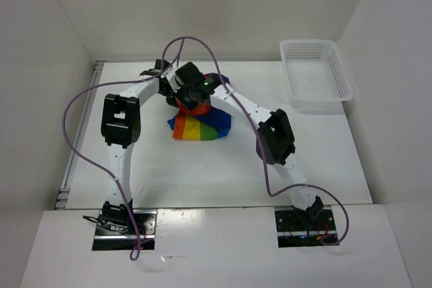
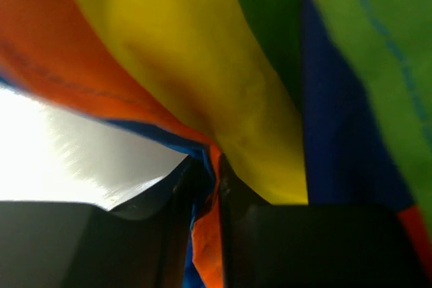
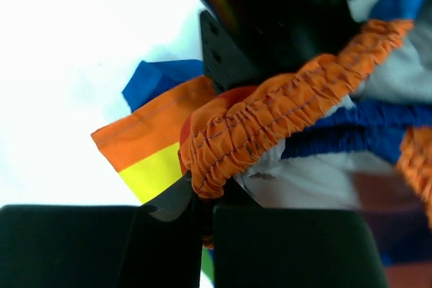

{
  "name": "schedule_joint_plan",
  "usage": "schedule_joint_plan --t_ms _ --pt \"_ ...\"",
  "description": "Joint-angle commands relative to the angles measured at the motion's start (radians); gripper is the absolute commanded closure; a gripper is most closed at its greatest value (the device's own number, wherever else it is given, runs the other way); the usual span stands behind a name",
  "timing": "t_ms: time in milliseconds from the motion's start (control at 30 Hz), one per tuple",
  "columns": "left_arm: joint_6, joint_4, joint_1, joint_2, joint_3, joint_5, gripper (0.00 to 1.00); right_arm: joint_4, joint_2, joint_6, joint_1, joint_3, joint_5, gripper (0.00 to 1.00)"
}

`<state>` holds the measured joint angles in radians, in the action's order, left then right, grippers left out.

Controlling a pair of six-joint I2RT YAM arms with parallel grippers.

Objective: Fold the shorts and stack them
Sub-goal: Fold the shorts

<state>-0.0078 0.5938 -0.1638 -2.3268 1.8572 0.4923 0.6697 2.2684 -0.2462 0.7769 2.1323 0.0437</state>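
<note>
On white-walled white table (image 1: 202, 173), left tool (image 2: 208, 170) and right tool (image 3: 202, 202) tight on shorts (image 1: 202, 127)

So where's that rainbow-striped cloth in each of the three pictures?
Top external: the shorts sit mid-picture on the table.
Left wrist: the shorts fill nearly the whole picture.
Right wrist: the shorts run from centre to right, orange waistband across the middle.
Shared landmark: the white table, bare left of the cloth in all three.

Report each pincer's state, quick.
Left pincer: shut, pinching a fold of the shorts.
Right pincer: shut on the shorts' orange waistband.
</note>
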Motion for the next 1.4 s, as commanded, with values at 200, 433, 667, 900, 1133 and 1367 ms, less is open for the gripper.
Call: schedule_joint_plan --t_ms 200,433,667,900,1133,1367 --pt "0.008 0.015 0.041 -0.059 0.014 0.036 0.51 0.1 0.118 -0.025 0.081 0.351 0.126 0.39" --pt "0.008 0.015 0.196 0.029 0.034 -0.139 0.12 0.047 0.048 0.097 0.09 0.474 0.179 0.27" --pt "0.008 -0.052 0.308 0.327 0.068 -0.35 0.04 -0.051 -0.142 0.191 0.041 0.387 0.018 0.22" --pt "0.008 0.291 0.118 0.42 0.019 -0.065 0.03 -0.186 -0.458 0.075 -0.037 -0.28 -0.077 0.21" --pt "0.008 0.274 0.001 0.342 -0.133 -0.017 0.0 -0.291 -0.566 0.015 -0.085 -0.767 -0.058 0.21" --pt "0.008 0.207 -0.009 0.281 -0.124 -0.11 0.0 -0.404 -0.514 0.056 -0.085 -0.904 -0.005 0.2"
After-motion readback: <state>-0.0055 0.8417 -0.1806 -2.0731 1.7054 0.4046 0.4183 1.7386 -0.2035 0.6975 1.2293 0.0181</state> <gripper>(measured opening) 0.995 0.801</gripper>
